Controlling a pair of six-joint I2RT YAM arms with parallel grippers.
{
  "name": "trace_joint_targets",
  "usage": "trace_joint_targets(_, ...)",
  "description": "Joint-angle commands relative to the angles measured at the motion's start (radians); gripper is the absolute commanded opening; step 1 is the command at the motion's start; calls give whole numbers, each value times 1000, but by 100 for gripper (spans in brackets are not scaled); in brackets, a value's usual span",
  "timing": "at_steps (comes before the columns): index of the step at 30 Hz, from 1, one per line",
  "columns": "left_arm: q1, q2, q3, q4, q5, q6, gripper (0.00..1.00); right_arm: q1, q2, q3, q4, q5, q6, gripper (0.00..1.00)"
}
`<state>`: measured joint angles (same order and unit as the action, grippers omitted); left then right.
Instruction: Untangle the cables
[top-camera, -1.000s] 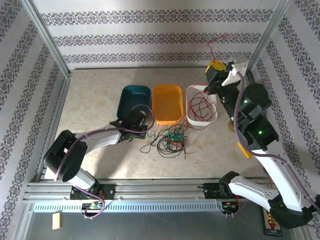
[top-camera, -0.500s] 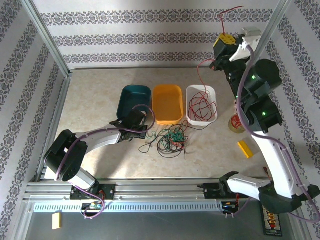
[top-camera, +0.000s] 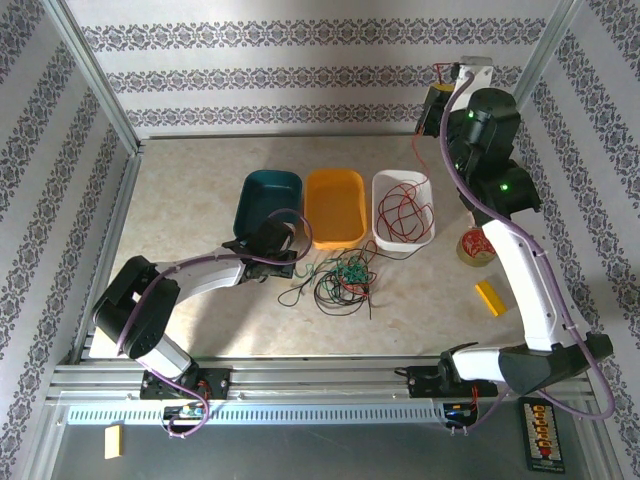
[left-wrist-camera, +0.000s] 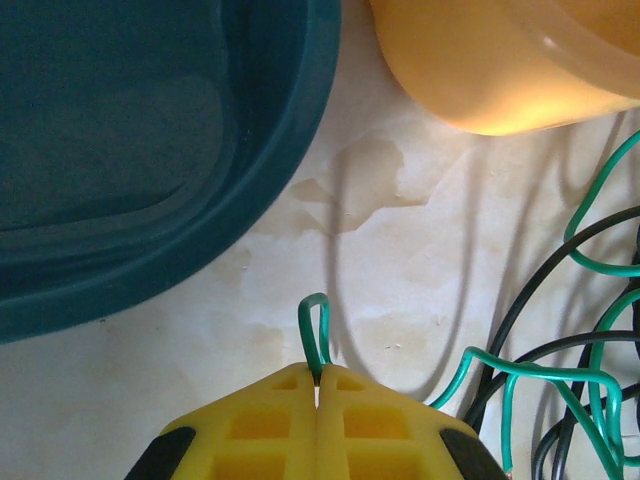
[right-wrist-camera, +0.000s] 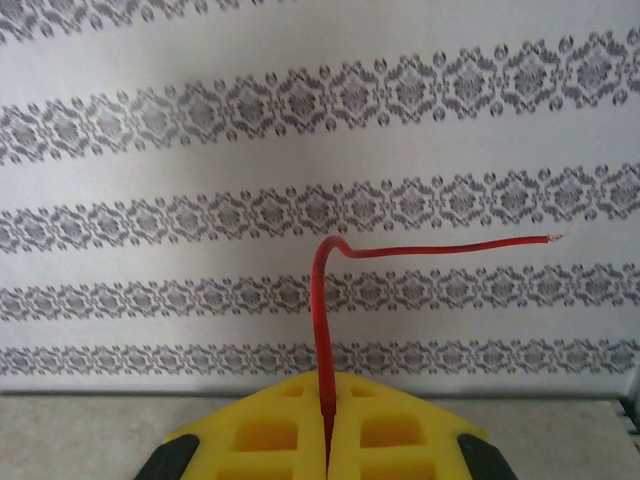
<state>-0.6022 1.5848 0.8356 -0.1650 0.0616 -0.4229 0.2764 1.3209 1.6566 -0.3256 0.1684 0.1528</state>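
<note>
The cables lie as a tangle of green and black wires (top-camera: 343, 281) on the table, in front of the orange bin. My left gripper (top-camera: 287, 262) rests at the tangle's left edge. In the left wrist view its yellow jaws (left-wrist-camera: 318, 378) are shut on a small loop of green cable (left-wrist-camera: 314, 328), with black cables (left-wrist-camera: 520, 318) to the right. My right gripper (top-camera: 436, 94) is raised high at the back wall, shut on a red cable (right-wrist-camera: 320, 300) whose free end sticks out sideways. The rest of the red cable (top-camera: 402, 210) trails down into the white bin.
A teal bin (top-camera: 268, 198), an orange bin (top-camera: 335, 205) and a white bin (top-camera: 404, 244) stand in a row mid-table. A round tan roll with a red label (top-camera: 473, 247) and a yellow block (top-camera: 490, 298) lie at the right. Metal frame posts and patterned walls enclose the table.
My right arm has moved a little further back, still holding the red cable up high. The left arm has stayed put.
</note>
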Motion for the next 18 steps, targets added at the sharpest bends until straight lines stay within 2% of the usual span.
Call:
trace_joint_targets(1,-8,-1,16,22,8,20,0,-20,3,-51,-38,17,0,0)
trace_joint_targets(11,-17,-16,17,6,-9,14,0,-93,30,-251,-12,-98,62,0)
trace_joint_targets(18,-22,-11,25,-2,-17,15,0,-102,79,-351,37,-171,88,0)
